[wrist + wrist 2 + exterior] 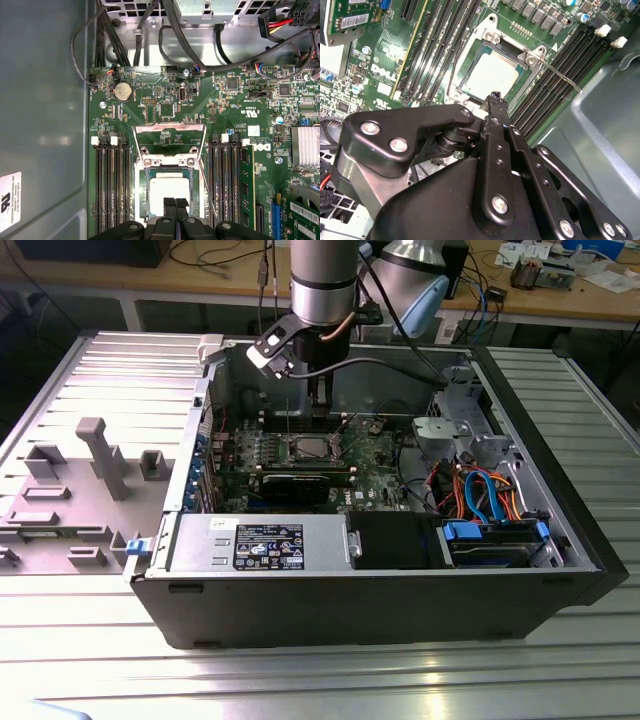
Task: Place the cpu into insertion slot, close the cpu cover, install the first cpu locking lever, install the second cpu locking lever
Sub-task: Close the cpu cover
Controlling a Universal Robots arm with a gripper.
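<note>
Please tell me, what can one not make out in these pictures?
First wrist view: the end effector hides one edge of the cpu, and the near part of the insertion slot.
Second wrist view: whether the end effector touches the cpu cannot be told.
Exterior view: the cpu is too small to show whether it sits flat.

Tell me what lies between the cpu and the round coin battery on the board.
In the first wrist view the opened cpu cover lies between the cpu and the coin battery.
</note>
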